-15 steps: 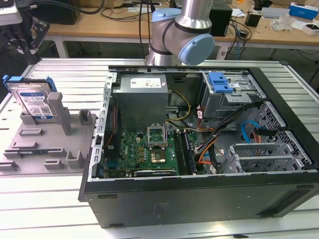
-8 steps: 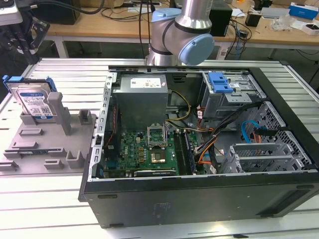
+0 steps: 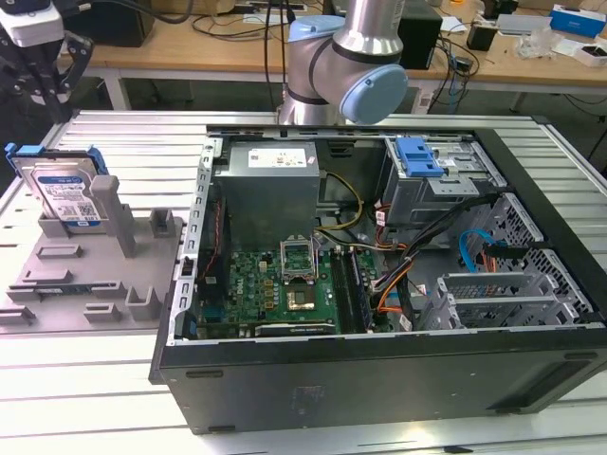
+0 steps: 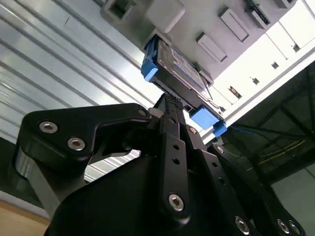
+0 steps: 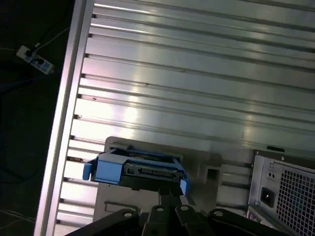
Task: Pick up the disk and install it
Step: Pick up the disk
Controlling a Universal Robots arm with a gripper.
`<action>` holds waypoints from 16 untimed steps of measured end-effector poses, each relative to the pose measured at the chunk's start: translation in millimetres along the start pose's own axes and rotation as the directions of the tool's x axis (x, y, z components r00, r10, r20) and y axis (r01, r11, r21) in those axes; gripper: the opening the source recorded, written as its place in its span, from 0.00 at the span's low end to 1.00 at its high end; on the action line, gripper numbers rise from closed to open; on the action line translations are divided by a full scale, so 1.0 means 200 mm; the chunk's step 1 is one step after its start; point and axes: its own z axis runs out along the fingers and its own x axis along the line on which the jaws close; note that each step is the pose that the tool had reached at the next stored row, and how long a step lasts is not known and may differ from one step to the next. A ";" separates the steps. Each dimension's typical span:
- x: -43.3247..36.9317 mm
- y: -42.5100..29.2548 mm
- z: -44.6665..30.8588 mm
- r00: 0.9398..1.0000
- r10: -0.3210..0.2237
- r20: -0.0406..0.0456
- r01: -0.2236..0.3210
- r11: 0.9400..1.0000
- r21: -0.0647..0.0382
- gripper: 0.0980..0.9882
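Note:
The disk [image 3: 68, 194] stands on edge in a slot of the grey holder [image 3: 95, 270] at the exterior view's left, its white-and-blue label facing out and its blue frame around it. My black gripper [image 3: 43, 90] hangs just above it, apart from it. In both wrist views the fingers lie together with nothing between them, pointing at the disk [image 4: 172, 69] [image 5: 138, 167]; the gripper [image 4: 170, 101] [image 5: 167, 195] ends short of the disk's top edge.
An open computer case [image 3: 379, 379] lies to the exterior view's right of the holder, with a grey power supply [image 3: 266, 190], a green motherboard [image 3: 275, 284], a drive bay with a blue latch [image 3: 417, 156] and loose cables. Everything rests on a slatted aluminium table [image 3: 95, 379].

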 end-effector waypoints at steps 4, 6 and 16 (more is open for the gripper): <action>0.000 -0.001 0.011 0.990 -0.142 -0.006 0.142 0.990 0.000 0.01; 0.000 -0.001 0.014 0.980 -0.200 -0.009 0.200 0.980 0.000 0.01; 0.000 -0.001 0.029 0.907 -0.421 -0.018 0.421 0.907 -0.002 0.01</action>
